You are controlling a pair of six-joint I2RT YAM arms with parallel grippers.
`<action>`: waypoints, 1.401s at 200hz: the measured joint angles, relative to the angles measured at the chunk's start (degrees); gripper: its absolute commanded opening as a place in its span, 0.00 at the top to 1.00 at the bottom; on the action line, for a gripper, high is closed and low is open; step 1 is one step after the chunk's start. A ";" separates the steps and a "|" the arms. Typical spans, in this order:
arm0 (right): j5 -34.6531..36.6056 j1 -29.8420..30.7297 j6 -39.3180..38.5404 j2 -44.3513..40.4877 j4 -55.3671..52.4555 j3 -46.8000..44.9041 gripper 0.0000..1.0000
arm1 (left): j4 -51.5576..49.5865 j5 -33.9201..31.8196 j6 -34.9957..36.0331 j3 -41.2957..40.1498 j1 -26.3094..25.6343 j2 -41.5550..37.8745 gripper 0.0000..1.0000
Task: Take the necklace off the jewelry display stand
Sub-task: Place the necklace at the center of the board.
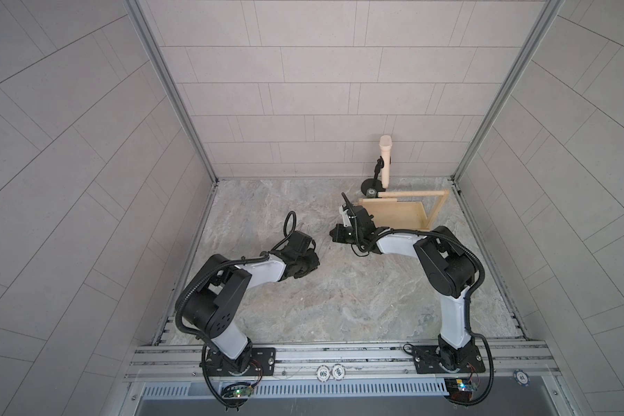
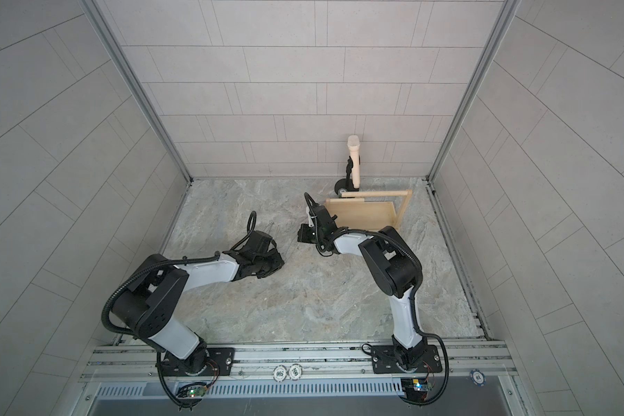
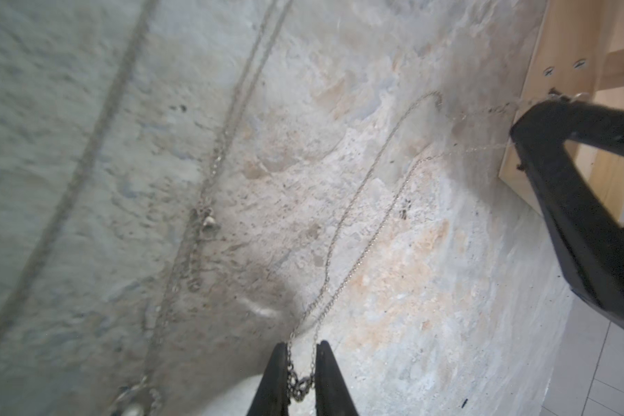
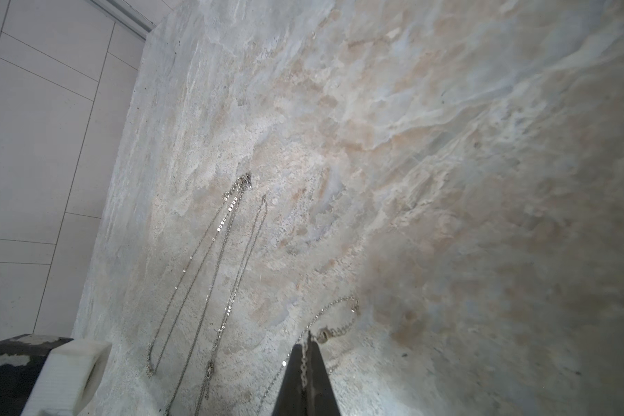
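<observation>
1. Jewelry display stand: pale wood, set at the back right of the table. The tray base is bare. No chain can be made out on the dowel bar in both top views, though a thread that fine might not show there.
2. Necklace: a thin silver chain, found off the stand and strung slack between the two grippers, low over the table in front of the stand's open end. Whether the sagging middle touches the surface cannot be told.
3. Left gripper: the jaws are drawn almost together, with a bunched part of the necklace pinched between them. It is placed near mid-table, well apart from the stand.
4. Right gripper: the jaws are pressed fully together on the chain's far part, near what looks like its clasp. It is placed just beside the tray base.
5. Other chains: two are laid out flat on the table, held by nothing.
6. Microphone stand: set behind the display stand, apart from both arms.
7. Progress: removal is judged essentially done. Left to do are the laying down of the necklace and the release of both grips. Care is advised that it is not dropped across the laid chains.
</observation>
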 measured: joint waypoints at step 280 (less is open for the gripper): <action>12.11 3.61 -10.01 0.00 -14.71 4.85 0.69 | -11.10 -3.50 5.70 -0.15 -3.58 -5.49 0.62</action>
